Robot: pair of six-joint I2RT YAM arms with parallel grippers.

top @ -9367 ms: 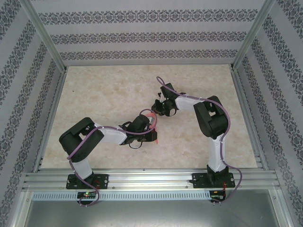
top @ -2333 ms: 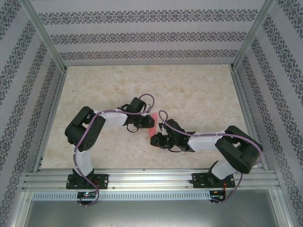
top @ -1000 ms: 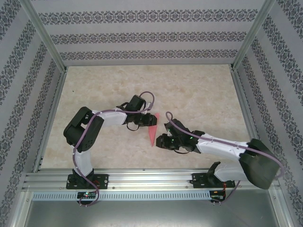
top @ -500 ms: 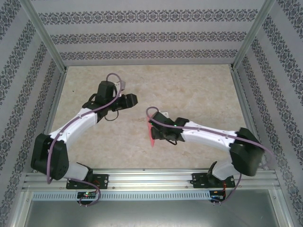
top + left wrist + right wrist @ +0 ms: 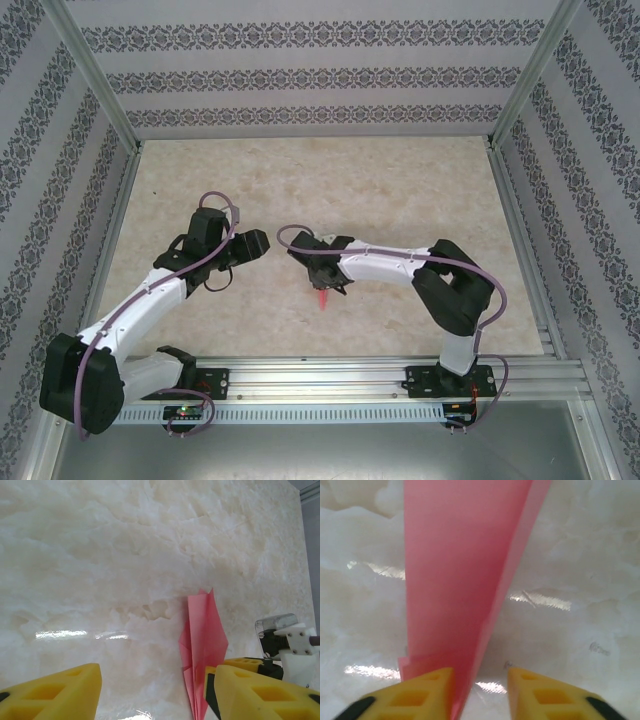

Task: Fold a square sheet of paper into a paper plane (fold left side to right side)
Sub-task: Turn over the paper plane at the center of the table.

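Top view: you see the paper plane [image 5: 322, 299], a slim pointed dart of creased salmon-red paper, on the cream marble-patterned tabletop [image 5: 400, 190]. It sits about mid-table, a little toward the near edge. Its visible end tapers toward the arm bases; the other end is hidden under the right gripper [image 5: 322, 280].

Right arm: the forearm reaches leftward from its elbow, and the gripper hangs directly over the plane. In the right wrist view the yellow fingers [image 5: 422, 692] stand narrow, with a small gap between them. The plane [image 5: 455, 580] runs up the frame from that gap as a long red wedge with a second layer along its right edge. The paper's lower edge meets the left-hand finger, while a strip of marble shows between the paper and the other finger. The right gripper [image 5: 480, 677] is still closing and does not pinch the paper yet.

Left arm: it stretches up and to the right from its base, and the left gripper [image 5: 255, 243] is off to the left of the plane, apart from it. In the left wrist view the yellow fingers [image 5: 55, 690] stand wide and the left gripper [image 5: 155, 680] holds nothing. Bare marble lies between them. The plane [image 5: 202, 640] lies flat beyond the fingertips, on the right of that view. The white and black wrist housing [image 5: 287, 635] of the right arm is just beside it.
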